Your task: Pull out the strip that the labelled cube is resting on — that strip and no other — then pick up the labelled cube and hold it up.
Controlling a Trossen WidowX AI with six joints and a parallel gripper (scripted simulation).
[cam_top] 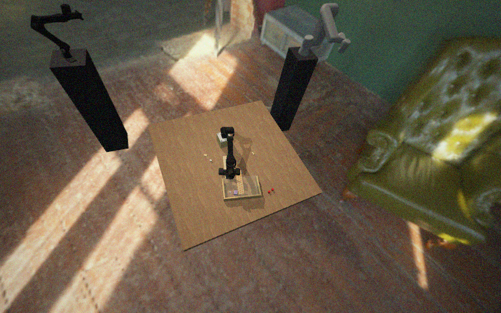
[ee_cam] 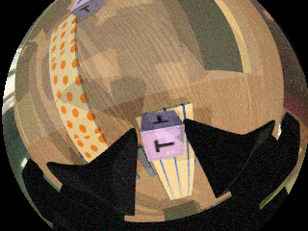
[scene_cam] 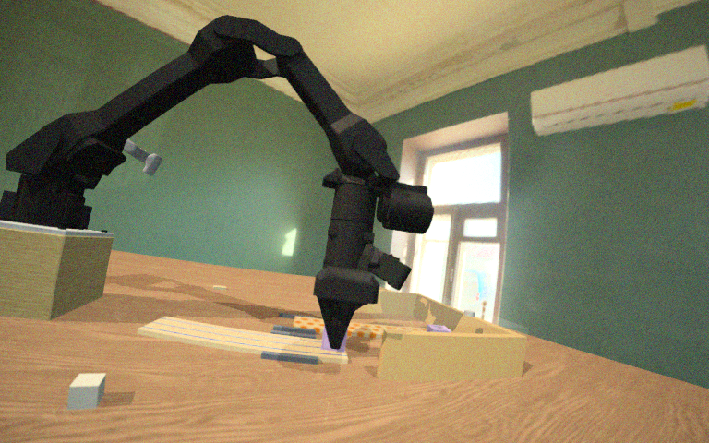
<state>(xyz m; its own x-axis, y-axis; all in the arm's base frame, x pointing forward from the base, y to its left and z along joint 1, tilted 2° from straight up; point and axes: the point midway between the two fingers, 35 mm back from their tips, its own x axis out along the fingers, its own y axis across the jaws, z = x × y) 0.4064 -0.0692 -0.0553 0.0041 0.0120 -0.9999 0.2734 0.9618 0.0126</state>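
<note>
A lilac cube [scene_cam: 326, 339] [ee_cam: 164, 144] marked T rests on the tray-side end of a pale strip with thin blue lines [cam_top: 224, 162] [scene_cam: 234, 337] [ee_cam: 186, 175]. My gripper [scene_cam: 335, 346] [ee_cam: 160, 127] is partly open, pointing down, with its fingers low on either side of this cube. In the wrist view the right finger looks very near the cube and a small gap shows at the left. The near finger hides part of the cube in the exterior view. An orange-dotted strip [cam_top: 240, 184] [scene_cam: 308, 323] [ee_cam: 63, 72] lies beside, reaching into the tray.
A low-walled wooden tray [cam_top: 241, 198] [scene_cam: 451, 357] stands just beyond the cube. A second lilac cube [cam_top: 235, 192] [scene_cam: 438, 329] [ee_cam: 88, 8] is inside it. Grey rails [scene_cam: 289, 357] [ee_cam: 145, 161] flank the strip. A small white block [scene_cam: 86, 391] and red balls [cam_top: 269, 192] lie outside.
</note>
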